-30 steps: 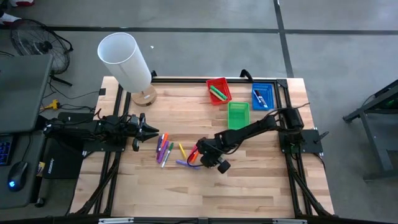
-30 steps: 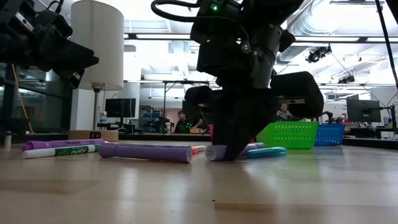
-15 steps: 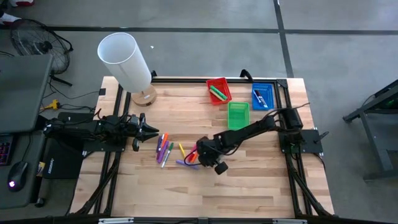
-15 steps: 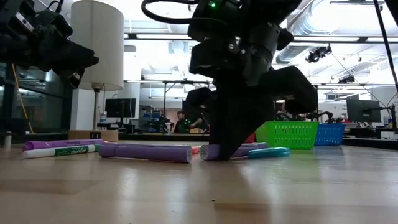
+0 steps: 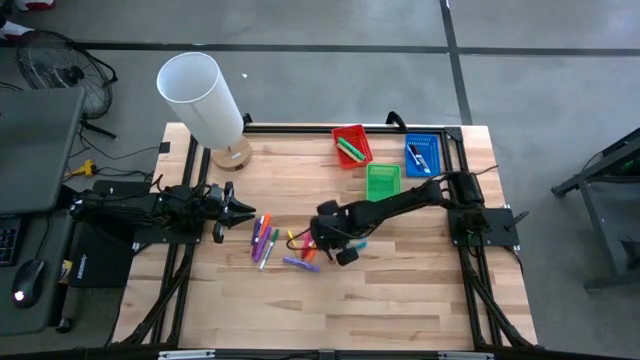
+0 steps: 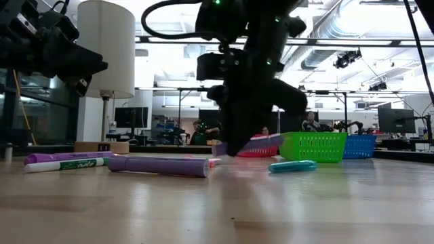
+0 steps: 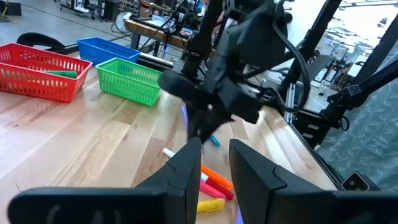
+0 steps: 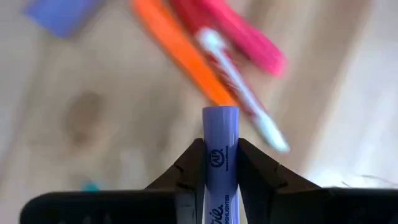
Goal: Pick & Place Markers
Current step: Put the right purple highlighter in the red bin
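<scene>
My right gripper (image 5: 320, 240) hangs over the middle of the table, shut on a light purple marker (image 8: 220, 124) that it has raised above the wood. Loose markers lie below and to its left: a purple one (image 6: 159, 165), a teal one (image 6: 291, 165), an orange, red and pink cluster (image 8: 211, 56), and a mixed group (image 5: 264, 238). Each lies flat on its side. My left gripper (image 5: 243, 210) waits level at the table's left side, open, with nothing between its fingers (image 7: 186, 171). My right gripper pinches the purple marker's barrel (image 8: 220, 140) between its two fingers, which come steeply from above. One end (image 8: 220, 114) sticks out past the fingertips. In the low view the marker (image 6: 261, 142) is tilted and clear of the table.
At the far right stand a red tray (image 5: 352, 146) with green markers in it, a green tray (image 5: 383, 182) and a blue tray (image 5: 423, 154). A lamp with a white shade (image 5: 200, 98) stands at the far left corner. Bare wood lies along the near edge.
My right gripper has risen and shifted a little toward the far edge, rolling its wrist. The purple marker, which lay on the table under its fingers, is now lifted clear and tilted. The teal marker beside it stays on the wood.
</scene>
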